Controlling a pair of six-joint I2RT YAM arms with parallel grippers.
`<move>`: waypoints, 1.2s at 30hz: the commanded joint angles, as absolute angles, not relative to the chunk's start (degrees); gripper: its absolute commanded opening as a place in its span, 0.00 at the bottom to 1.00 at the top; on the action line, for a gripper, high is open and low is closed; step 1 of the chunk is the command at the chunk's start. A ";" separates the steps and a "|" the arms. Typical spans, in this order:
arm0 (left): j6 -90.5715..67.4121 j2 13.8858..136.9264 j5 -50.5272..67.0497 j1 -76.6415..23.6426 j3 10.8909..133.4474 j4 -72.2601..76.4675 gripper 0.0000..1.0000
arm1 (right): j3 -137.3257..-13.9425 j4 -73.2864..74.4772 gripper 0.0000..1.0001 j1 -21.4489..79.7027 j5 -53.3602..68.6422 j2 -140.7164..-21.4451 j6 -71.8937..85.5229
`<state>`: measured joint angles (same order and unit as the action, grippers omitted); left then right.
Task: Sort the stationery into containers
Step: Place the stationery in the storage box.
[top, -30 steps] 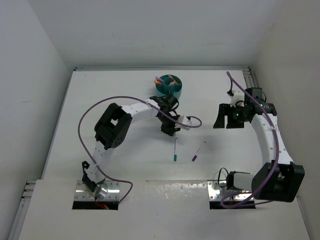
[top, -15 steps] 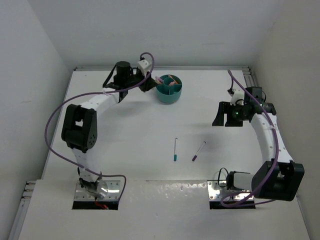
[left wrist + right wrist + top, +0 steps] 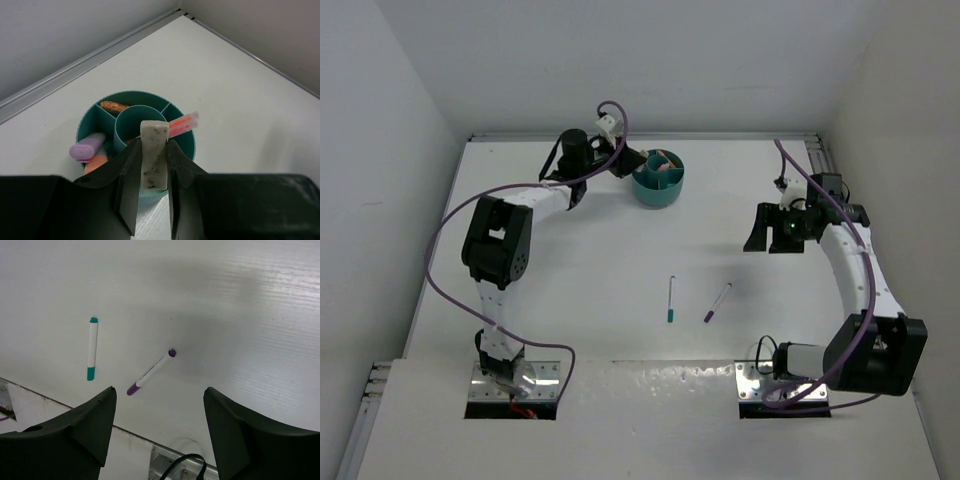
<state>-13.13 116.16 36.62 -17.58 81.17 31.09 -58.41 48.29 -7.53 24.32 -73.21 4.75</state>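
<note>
My left gripper [image 3: 154, 148] is shut on a small grey-beige block [image 3: 153, 165], held upright above the near rim of the round teal cup [image 3: 186, 146]. The cup's compartments hold a lilac cylinder [image 3: 87, 150], an orange one [image 3: 95, 163], a brown-orange piece [image 3: 114, 106] and two red pens [image 3: 182, 124]. From above, the left gripper [image 3: 628, 161] sits just left of the cup [image 3: 658, 188] at the back. A teal-ended white pen [image 3: 671, 299] and a purple-ended one [image 3: 717, 302] lie mid-table. My right gripper [image 3: 160, 391] hangs open and empty high above the teal-ended pen [image 3: 92, 348] and the purple-ended pen [image 3: 150, 371].
White walls enclose the table on three sides, with a metal rail [image 3: 85, 65] along the back edge just behind the cup. In the top view, the right gripper [image 3: 775, 238] hovers at the right side. Both arms' base plates [image 3: 512, 385] sit at the near edge.
The left arm swung from mid-table, just behind the two pens, round to the back left and now reaches the cup from its left side. The right arm has stayed put.
</note>
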 commanded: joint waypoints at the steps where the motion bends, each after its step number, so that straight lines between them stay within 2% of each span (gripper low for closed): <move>1: -16.35 116.63 37.18 -17.84 80.68 39.37 0.09 | -58.97 46.67 0.69 -7.91 25.22 -74.00 5.27; 19: -16.26 121.73 37.00 -18.81 83.32 40.78 0.23 | -60.21 46.76 0.70 -8.00 24.96 -76.11 5.10; 20: -16.35 121.82 36.91 -18.90 83.32 40.78 0.26 | -60.21 46.76 0.70 -8.09 24.96 -76.20 5.18; 23: -16.43 121.91 36.83 -19.07 83.67 40.61 0.42 | -60.21 46.84 0.70 -8.09 24.96 -76.29 5.01; 29: -15.65 119.98 36.47 -19.07 83.58 39.38 0.64 | -60.82 46.93 0.70 -8.00 24.96 -76.38 5.10; 33: -13.89 115.51 37.18 -18.81 82.62 37.27 0.63 | -61.35 47.55 0.70 -8.00 24.87 -75.94 4.66; 36: -7.58 110.24 40.94 -18.54 81.83 29.32 0.58 | -61.09 48.43 0.70 -8.09 24.96 -74.98 3.61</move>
<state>-13.15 119.44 37.19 -18.68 81.58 32.69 -58.89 48.23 -7.79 24.29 -75.99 4.82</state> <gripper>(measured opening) 0.585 0.698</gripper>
